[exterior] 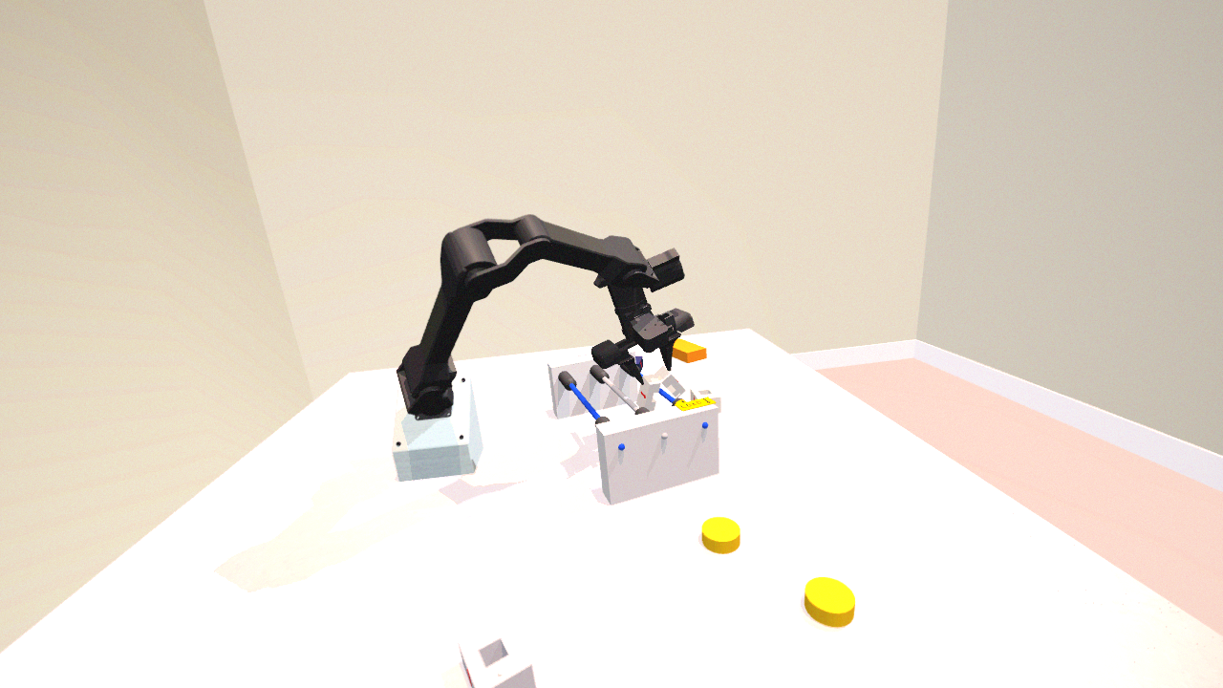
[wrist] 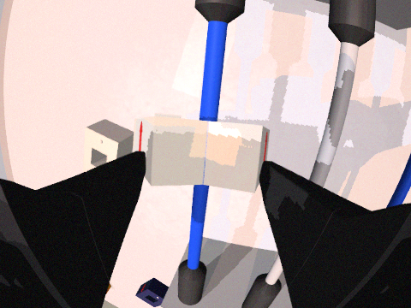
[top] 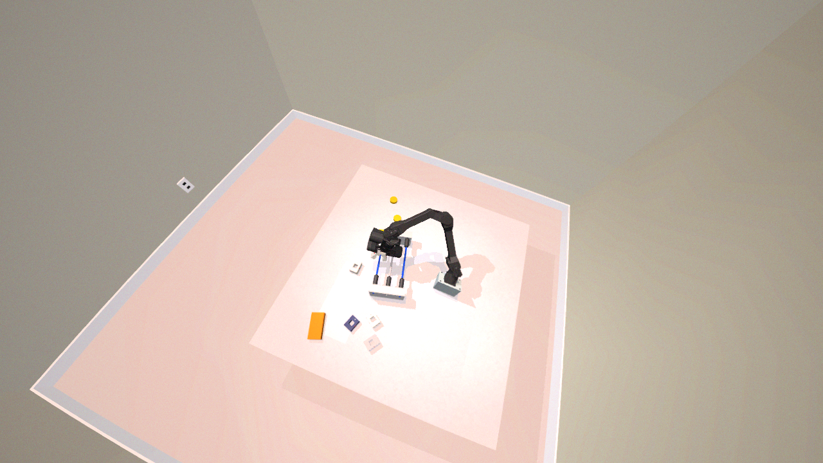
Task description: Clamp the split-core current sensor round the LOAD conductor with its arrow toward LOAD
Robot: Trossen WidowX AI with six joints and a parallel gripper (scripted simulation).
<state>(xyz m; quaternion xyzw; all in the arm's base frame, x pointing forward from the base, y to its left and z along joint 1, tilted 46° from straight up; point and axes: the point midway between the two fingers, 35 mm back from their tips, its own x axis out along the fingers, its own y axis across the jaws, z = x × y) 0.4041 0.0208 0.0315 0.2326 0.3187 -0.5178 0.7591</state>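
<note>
My gripper (top: 379, 256) (exterior: 655, 375) (wrist: 204, 166) is shut on the white split-core sensor (exterior: 647, 395) (wrist: 171, 158), one fingertip on each side. Its hinge side faces the wrist camera, and its halves hang spread downward in the exterior view. The blue LOAD conductor (top: 377, 267) (exterior: 669, 397) (wrist: 212, 73) runs beneath the sensor's middle in the wrist view; whether it lies between the halves is hidden. The red arrows (wrist: 140, 137) point up the wrist view, along the conductor. The yellow LOAD marker (exterior: 695, 403) sits on the near end plate in the exterior view.
A grey conductor (exterior: 615, 389) (wrist: 342, 107) and another blue one (exterior: 586, 401) run alongside, between end plates (top: 387, 292) (exterior: 658, 462). A pale sensor (top: 355, 265) (wrist: 110, 130), a navy sensor (top: 348, 325), an orange block (top: 316, 325) (exterior: 689, 352) and yellow discs (exterior: 720, 534) (exterior: 829, 600) stand around.
</note>
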